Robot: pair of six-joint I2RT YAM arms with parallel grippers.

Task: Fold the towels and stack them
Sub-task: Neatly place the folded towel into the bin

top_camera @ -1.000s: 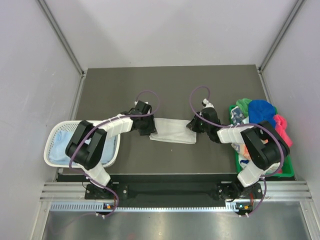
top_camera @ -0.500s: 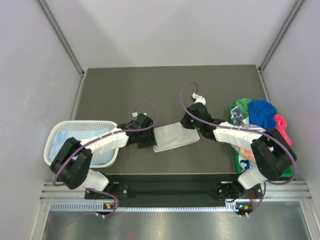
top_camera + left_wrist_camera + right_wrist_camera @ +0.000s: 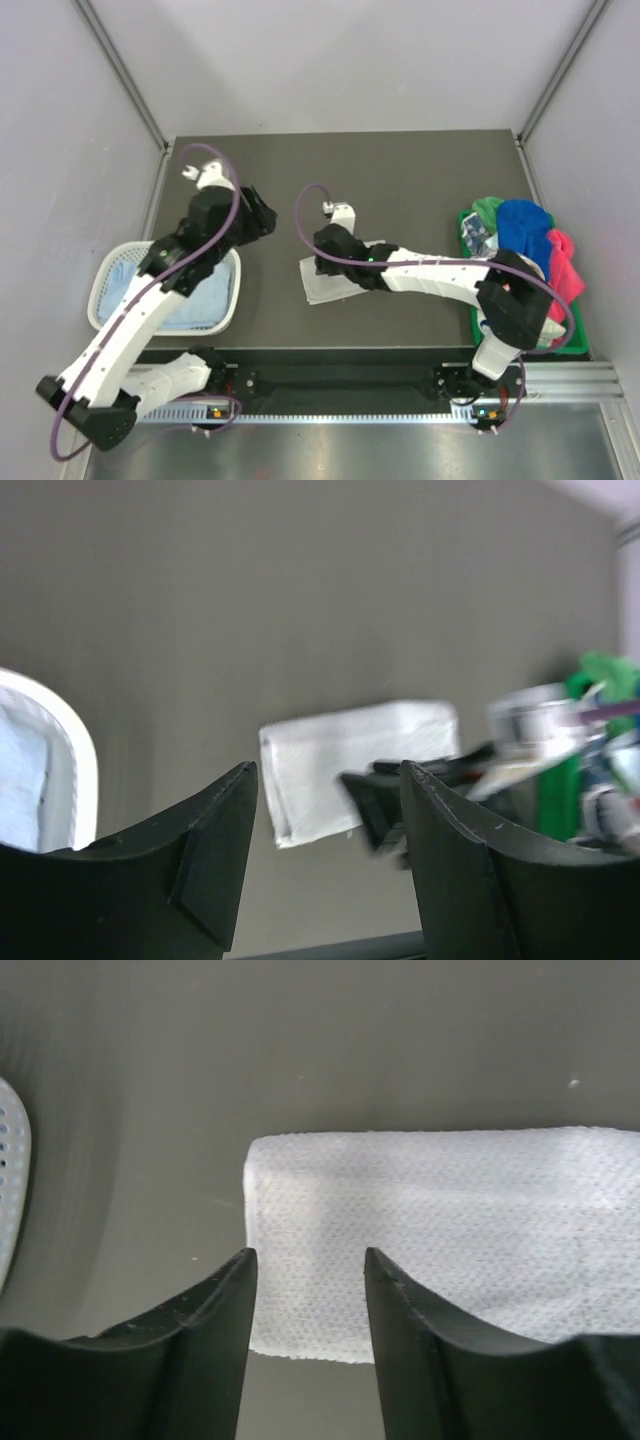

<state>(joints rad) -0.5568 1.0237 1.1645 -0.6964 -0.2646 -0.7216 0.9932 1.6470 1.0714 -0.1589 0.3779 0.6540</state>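
Nearest me, the basket (image 3: 100, 285) sits at the L edge w/ a pale blue towel (image 3: 195, 300) lying in it. I take that as the start of the stack. On the R side the green tray (image 3: 579, 343) holds the unfolded heap: royal blue towel (image 3: 525, 225), pink towel (image 3: 568, 262) and green towel (image 3: 487, 208), all bunched together.

Mid-table, the folded whitish-grey towel (image 3: 440, 1220) lies flat on the table (image 3: 400, 170), btwn basket and tray and nearer the basket. My right gripper (image 3: 307, 1255) hangs over its L end, jaws apart w/ nothing in them, and that arm is stretched far across to its L. Farther back, the left gripper (image 3: 328, 768) is lifted well above the table, jaws likewise apart & empty, looking down on the towel.

What could go wrong, IMO:
- Snag: the right fingertips are still well above the terry. If I pull away low, a tip could catch the loops and drag the top layer open.
- Bad pinch: if I grab only the upper layer at that end, the fold falls out on the lift.
- Arm clash: the right arm lies across the middle, so bringing the left down onto the towel now risks contact btwn the two.
- Basket rim: a low carry could hang the towel on the rim, so it lands crooked or half out.
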